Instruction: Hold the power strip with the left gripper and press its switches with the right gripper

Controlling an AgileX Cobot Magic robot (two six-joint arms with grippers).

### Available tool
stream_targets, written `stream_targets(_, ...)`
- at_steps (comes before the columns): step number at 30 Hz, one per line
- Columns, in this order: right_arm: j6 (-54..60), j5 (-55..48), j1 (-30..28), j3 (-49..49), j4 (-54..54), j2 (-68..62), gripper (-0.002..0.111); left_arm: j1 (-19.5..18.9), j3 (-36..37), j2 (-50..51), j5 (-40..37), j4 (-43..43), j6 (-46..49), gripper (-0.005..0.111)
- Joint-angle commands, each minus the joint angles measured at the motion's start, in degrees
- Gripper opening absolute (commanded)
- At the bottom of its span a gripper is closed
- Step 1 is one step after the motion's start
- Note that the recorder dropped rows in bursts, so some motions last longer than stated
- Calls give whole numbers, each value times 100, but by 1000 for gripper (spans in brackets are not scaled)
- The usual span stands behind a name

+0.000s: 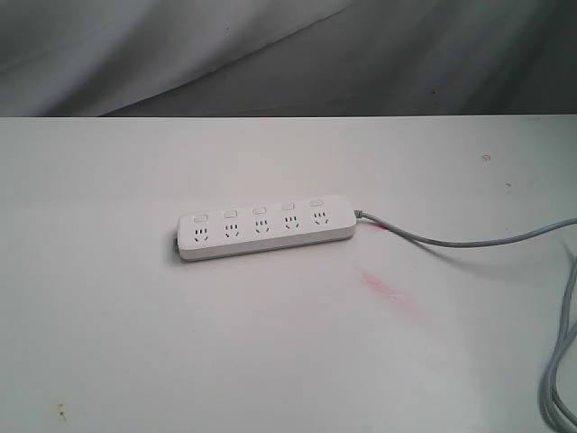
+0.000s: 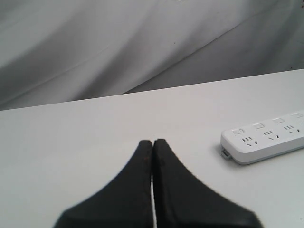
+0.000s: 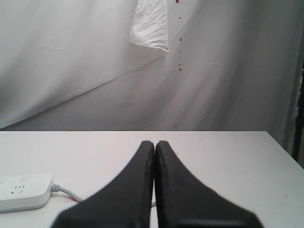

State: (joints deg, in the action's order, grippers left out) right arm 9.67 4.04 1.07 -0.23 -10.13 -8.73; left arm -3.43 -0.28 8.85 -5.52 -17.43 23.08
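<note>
The white power strip lies flat in the middle of the white table, with several small switches in a row above its sockets. Its grey cord runs off to the right. Neither gripper shows in the exterior view. In the left wrist view my left gripper is shut and empty, well short of the strip's end. My right gripper, seen in the right wrist view, is shut on nothing; the strip's corded end lies off to one side of it.
A red smear marks the table near the strip. The cord loops down along the right edge. Grey cloth hangs behind the table's far edge.
</note>
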Motion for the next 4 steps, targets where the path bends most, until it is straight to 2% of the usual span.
stream_targets(1,21,44,-46,23,7,31,0,1,28,-33,11,2,-32,0)
stream_targets(4,21,44,-46,23,7,31,0,1,28,-33,11,2,-32,0)
